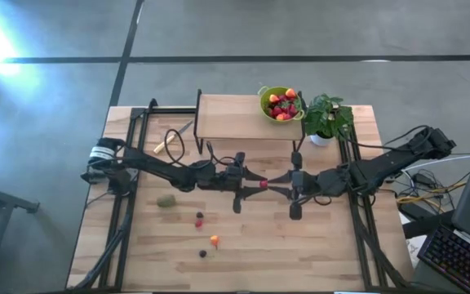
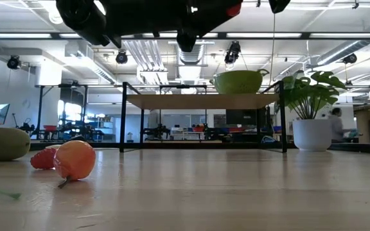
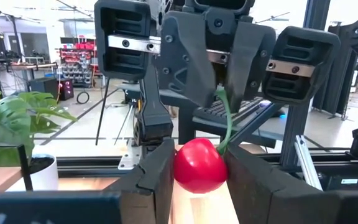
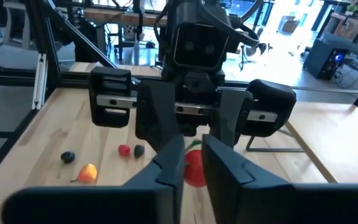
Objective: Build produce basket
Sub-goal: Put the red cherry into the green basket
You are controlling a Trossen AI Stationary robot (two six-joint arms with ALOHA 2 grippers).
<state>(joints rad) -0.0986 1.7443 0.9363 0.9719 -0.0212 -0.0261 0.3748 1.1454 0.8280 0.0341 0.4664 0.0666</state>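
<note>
Mid-air handover above surface centre: left gripper (image 1: 255, 183) jaws clamped on red cherry (image 3: 199, 165); right gripper (image 1: 274, 185) jaws narrowed beside it, grasp unconfirmed; seat right firmly before releasing left.

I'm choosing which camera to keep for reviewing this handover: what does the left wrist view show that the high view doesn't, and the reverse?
Only the left wrist view shows the green stem on the red fruit pinched between the left hand's fingers.

Only the high view shows the lime-green basket with produce on the raised shelf, the kiwi-like fruit and loose berries on the table.

Both show the right hand meeting the left hand at that fruit, and the potted plant.
</note>
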